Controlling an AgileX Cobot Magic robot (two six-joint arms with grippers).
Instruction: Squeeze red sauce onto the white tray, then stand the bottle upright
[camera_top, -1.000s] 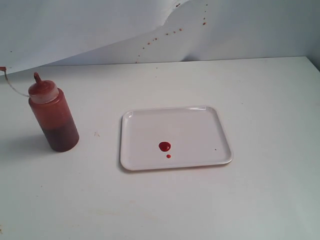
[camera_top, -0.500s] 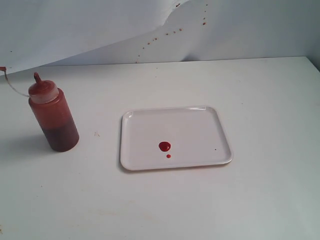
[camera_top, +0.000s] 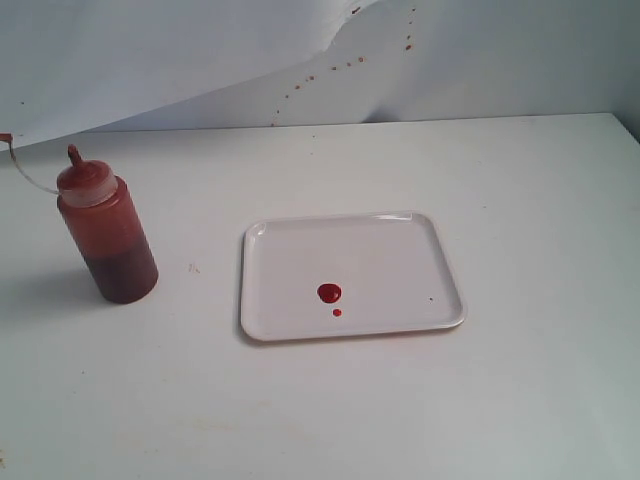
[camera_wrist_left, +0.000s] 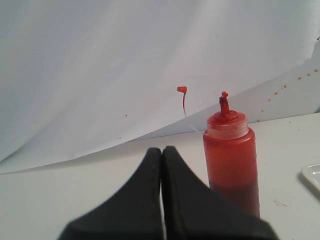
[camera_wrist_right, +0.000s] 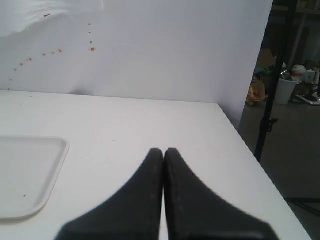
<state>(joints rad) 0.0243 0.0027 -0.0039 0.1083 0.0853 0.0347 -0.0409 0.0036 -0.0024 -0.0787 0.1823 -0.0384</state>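
The bottle (camera_top: 107, 235) stands upright on the table at the left, nozzle up, its tethered cap (camera_top: 6, 138) hanging off to the left on a thin strap. On the white tray (camera_top: 380, 240) lies red sauce: a coin-sized blob (camera_top: 329, 293) and a small drop (camera_top: 337, 313) just in front of it. Neither gripper appears in the exterior view. My left gripper (camera_wrist_left: 161, 150) is shut and empty, with the bottle (camera_wrist_left: 231, 155) standing a little beyond it to one side. My right gripper (camera_wrist_right: 163, 151) is shut and empty over bare table, the tray's corner (camera_wrist_right: 30, 175) off to its side.
A white sheet (camera_top: 200, 50) with small reddish-brown specks (camera_top: 330, 68) hangs behind the table. The table's right edge (camera_wrist_right: 250, 155) drops off beside my right gripper, with a dark stand (camera_wrist_right: 272, 100) and clutter beyond it.
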